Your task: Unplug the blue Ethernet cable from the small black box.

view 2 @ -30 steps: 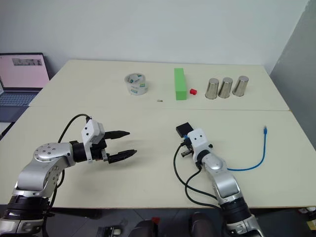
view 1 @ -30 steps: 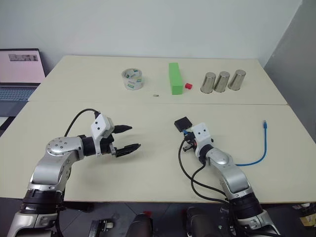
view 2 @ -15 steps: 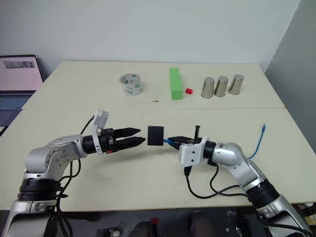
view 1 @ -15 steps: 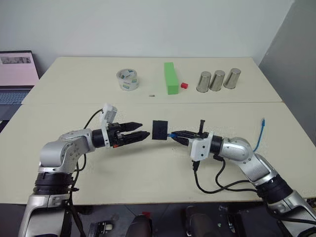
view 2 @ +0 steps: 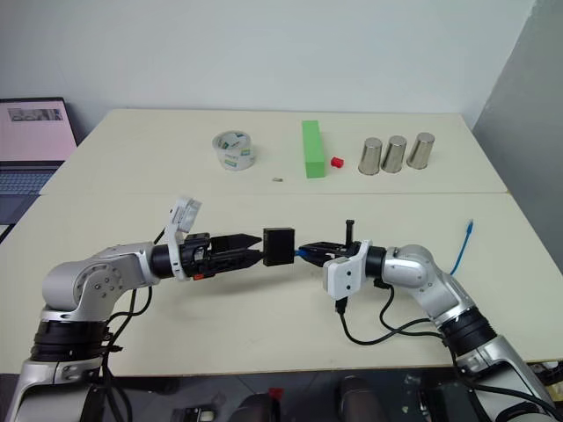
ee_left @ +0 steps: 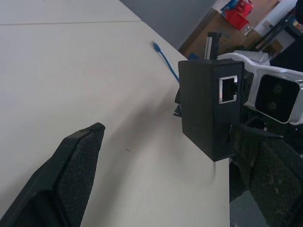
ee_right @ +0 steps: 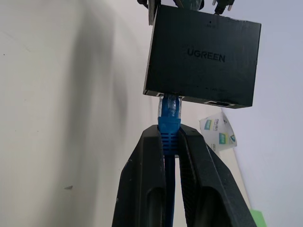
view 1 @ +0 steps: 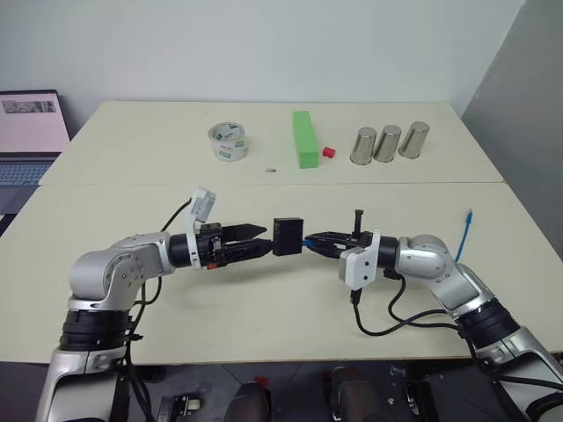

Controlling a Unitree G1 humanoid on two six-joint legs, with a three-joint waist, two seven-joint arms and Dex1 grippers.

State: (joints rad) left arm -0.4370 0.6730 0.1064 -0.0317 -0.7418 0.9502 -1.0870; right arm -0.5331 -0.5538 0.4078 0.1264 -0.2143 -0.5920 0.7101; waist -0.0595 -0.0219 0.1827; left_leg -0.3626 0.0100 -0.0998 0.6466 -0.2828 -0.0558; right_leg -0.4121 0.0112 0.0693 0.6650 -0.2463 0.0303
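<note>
The small black box (view 1: 288, 236) is seen as a matte, squarish block bearing dark lettering on one flat face and an empty metal-rimmed port on a side; it is held up above the front table (view 1: 264, 308), between the two grippers. The blue Ethernet cable (ee_right: 169, 127) is still plugged into it, its clear-blue plug seated in the box edge and its blue boot pinched between the closed fingers of the right gripper (view 1: 318, 240). The cable's free end (view 1: 471, 214) is laid near the table's right edge. The left gripper (view 1: 257, 241) is spread wide, its fingertips just beside the box. Bare tabletop lies beneath; the tape roll (view 1: 227, 142), green block (view 1: 303, 138) and metal cups (view 1: 387, 142) stand well apart on the far table.
</note>
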